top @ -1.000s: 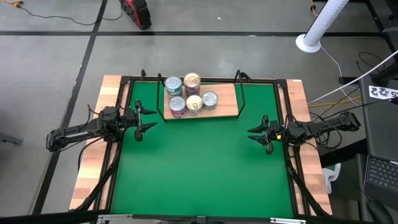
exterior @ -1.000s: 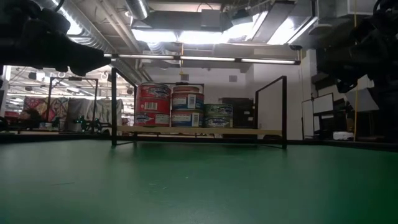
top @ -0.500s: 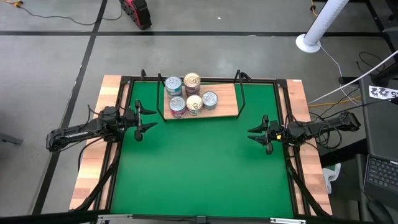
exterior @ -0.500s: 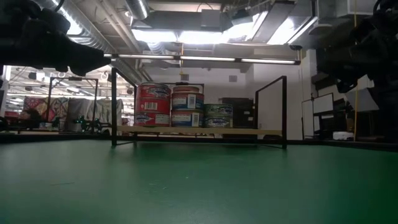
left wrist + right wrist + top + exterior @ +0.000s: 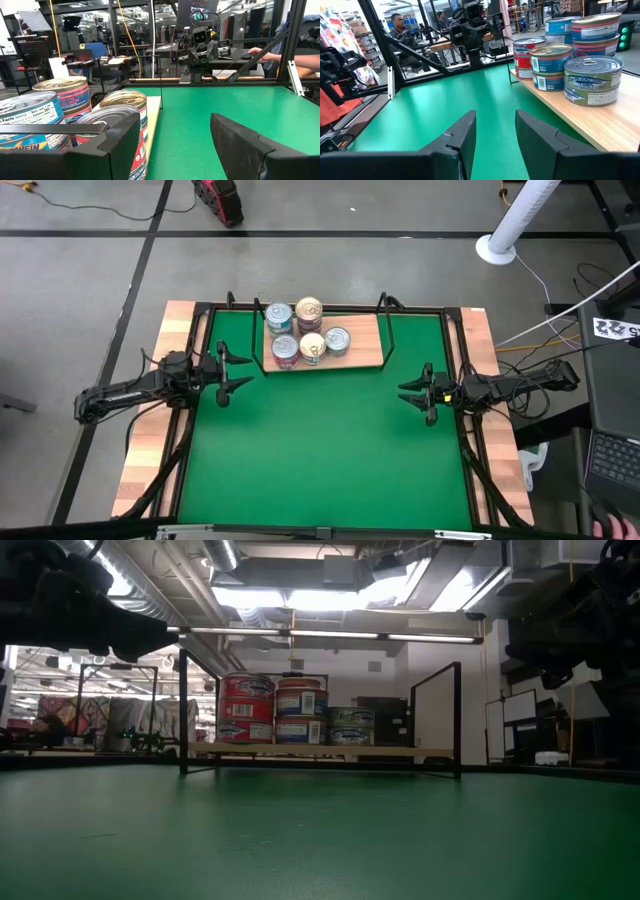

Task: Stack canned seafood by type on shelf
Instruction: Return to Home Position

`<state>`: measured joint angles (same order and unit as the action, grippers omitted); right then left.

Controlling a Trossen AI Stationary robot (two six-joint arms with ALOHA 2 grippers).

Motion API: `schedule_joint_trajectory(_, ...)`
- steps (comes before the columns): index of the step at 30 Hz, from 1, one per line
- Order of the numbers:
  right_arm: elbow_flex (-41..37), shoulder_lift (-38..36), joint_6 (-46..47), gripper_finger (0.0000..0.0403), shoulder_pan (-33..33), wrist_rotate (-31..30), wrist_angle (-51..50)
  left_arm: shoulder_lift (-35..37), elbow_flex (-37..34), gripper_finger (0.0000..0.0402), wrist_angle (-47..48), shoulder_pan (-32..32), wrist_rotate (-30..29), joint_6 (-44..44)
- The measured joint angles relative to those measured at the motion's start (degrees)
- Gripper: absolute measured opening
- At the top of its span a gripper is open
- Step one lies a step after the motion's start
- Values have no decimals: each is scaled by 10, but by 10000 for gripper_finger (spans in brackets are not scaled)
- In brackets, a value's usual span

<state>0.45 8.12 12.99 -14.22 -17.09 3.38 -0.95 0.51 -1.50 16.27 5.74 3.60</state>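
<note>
Nothing has shifted: tins (image 5: 305,330) on shelf (image 5: 365,345), likely rigid, slick, best gripped across sides; left gripper (image 5: 240,372), right gripper (image 5: 404,395) spread, empty.

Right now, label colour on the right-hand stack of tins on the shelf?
Greenish, on the short round silver-lidded tins; clearest in the low view.

Desk (image 5: 320,450): green mat top, pale wooden planks (image 5: 138,470) down both sides, black frame around the mat. Shelf (image 5: 366,348) sits on the mat at the far edge. It is a light wooden board with a thin black wire frame. Cans (image 5: 308,311) are bunched on the board's left half; five lids show from above, touching or just beside each other. Low view: red-labelled stack (image 5: 246,710) two high, another two-high stack beside it, then two stacked cans (image 5: 351,726) at the group's right.
</note>
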Motion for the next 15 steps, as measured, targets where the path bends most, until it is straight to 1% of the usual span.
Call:
schedule_joint_trajectory(6,0,0,0,136,0,-13,0,0,0,237,0,0,0,0)
schedule_joint_trajectory(15,0,0,0,136,0,-13,0,0,0,237,0,0,0,0)
